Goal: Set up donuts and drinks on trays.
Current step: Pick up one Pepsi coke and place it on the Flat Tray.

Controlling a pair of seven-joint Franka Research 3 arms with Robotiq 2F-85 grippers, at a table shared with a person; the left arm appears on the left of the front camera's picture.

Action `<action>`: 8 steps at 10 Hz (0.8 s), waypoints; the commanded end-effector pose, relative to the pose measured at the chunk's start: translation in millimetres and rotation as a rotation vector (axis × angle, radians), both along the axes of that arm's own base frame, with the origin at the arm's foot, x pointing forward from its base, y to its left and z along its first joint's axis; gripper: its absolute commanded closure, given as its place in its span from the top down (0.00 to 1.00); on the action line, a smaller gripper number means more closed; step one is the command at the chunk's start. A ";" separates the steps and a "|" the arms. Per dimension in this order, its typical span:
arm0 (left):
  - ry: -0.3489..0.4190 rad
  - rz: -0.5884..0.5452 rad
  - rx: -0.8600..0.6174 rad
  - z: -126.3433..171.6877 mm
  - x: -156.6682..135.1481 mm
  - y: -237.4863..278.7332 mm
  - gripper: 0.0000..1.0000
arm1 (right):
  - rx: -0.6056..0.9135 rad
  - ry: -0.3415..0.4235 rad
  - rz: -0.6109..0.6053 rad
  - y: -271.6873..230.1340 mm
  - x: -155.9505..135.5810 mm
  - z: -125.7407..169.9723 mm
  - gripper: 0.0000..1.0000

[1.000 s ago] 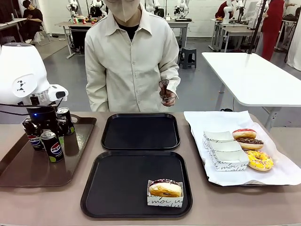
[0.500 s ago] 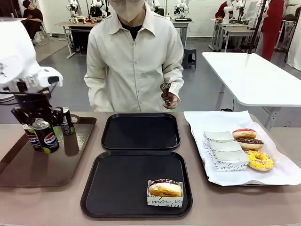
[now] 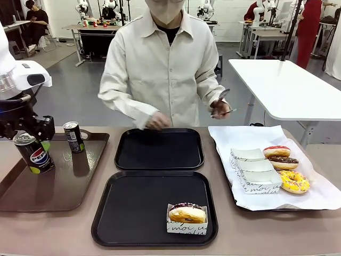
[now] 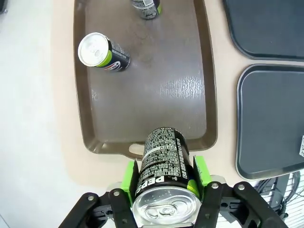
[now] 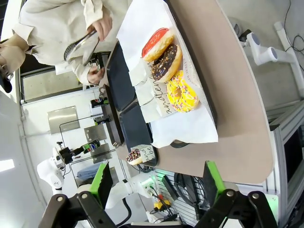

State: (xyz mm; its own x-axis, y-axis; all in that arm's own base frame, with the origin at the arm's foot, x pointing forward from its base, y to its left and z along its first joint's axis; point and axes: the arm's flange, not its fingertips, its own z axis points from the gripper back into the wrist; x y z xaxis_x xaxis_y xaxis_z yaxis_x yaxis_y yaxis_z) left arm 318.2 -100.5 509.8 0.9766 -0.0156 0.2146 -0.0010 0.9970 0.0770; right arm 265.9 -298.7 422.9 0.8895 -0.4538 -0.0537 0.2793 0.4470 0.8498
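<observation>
The left tool [image 4: 165, 179] is clenched on 1 Pepsi can [image 3: 33, 154], green pads on opposite sides of its body just under the silver top. The can hangs over the left edge of the brown tray [image 3: 80, 186], apparently clear of its floor. Its long axis is close to upright, with the top leaning a little toward the surface's left edge. 2 other cans [image 4: 102, 52] [image 4: 147, 5] stand farther back on the same brown tray.

What the coming move seems to turn on: both black trays lie to the right of the held can, across the brown tray's right rim. The near black tray [image 3: 138, 208] is the closer one. Its left half is bare, and its 1 sleeved donut [image 3: 187, 214] sits in the near right corner. The far black tray [image 3: 160, 149] carries nothing. The left arm is much the nearer to either.

The right tool [image 5: 156, 185] is released, nothing between its pads, off beyond the surface's right edge.
</observation>
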 end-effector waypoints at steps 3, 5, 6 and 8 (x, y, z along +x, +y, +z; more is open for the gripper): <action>0.007 -0.010 0.000 1.2 6.6 -3.2 0.00 | 0.005 0.011 0.007 -0.1 -2.2 1.3 1.00; 0.007 -0.010 0.000 1.2 6.6 -3.2 0.00 | 0.005 0.011 0.007 -0.1 -2.2 1.3 1.00; 0.015 -0.002 0.002 -4.3 3.8 -1.2 0.58 | 0.005 0.011 0.007 -0.1 -2.2 1.3 1.00; -0.023 -0.085 0.019 5.1 -1.4 -29.3 0.58 | 0.005 0.011 0.007 -0.1 -2.2 1.3 1.00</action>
